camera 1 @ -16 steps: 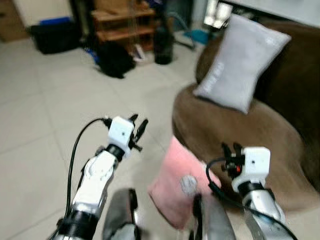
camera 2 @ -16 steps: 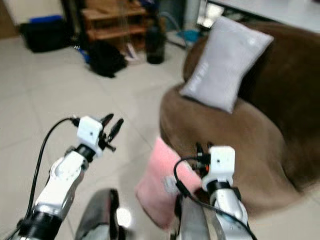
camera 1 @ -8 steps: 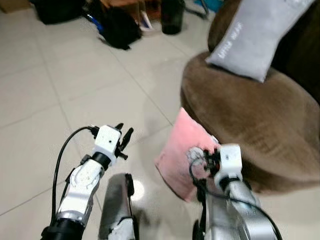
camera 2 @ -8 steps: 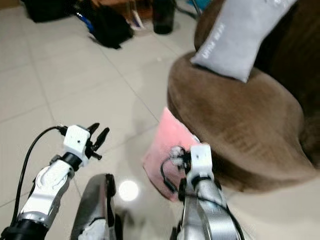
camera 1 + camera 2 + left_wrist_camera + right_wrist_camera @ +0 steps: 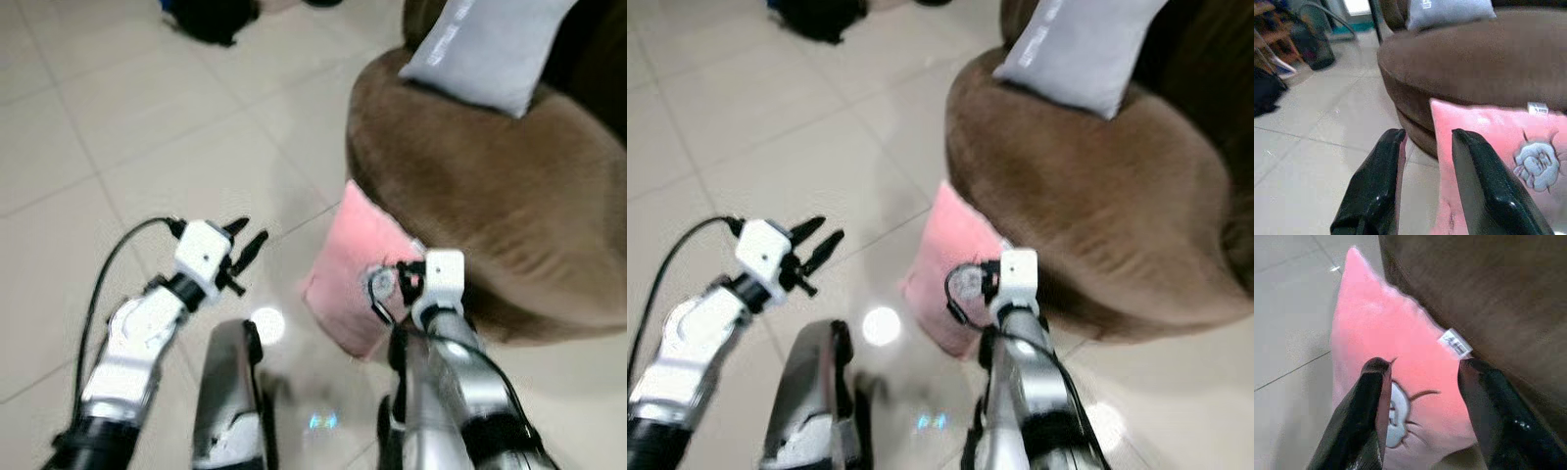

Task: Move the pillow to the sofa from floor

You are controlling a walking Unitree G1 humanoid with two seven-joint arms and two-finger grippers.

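Pale floor tiles (image 5: 118,117) are being shown across the room, with a round brown sofa (image 5: 490,196) standing at the right. A grey cushion (image 5: 485,44) is being propped on the sofa seat against its darker back. The pink pillow (image 5: 353,264) is being left on the floor, standing on its edge and leaning against the sofa's front; a pale cartoon patch and a small white tag are being shown on it in the right wrist view. The right gripper (image 5: 1422,406) is being held just in front of the pillow's face, its fingers (image 5: 1369,406) spread wide with the pink fabric seen between them, and no pinch on the fabric is being made. The left gripper (image 5: 247,243) is being held over the bare tiles to the left of the pillow, apart from it; its fingers (image 5: 1376,191) are being kept open by a moderate gap, with nothing held between them, and they are being pointed towards the pillow's edge and the sofa's base. A black bag (image 5: 211,18) is being left on the floor far behind. The head views are being blurred somewhat.
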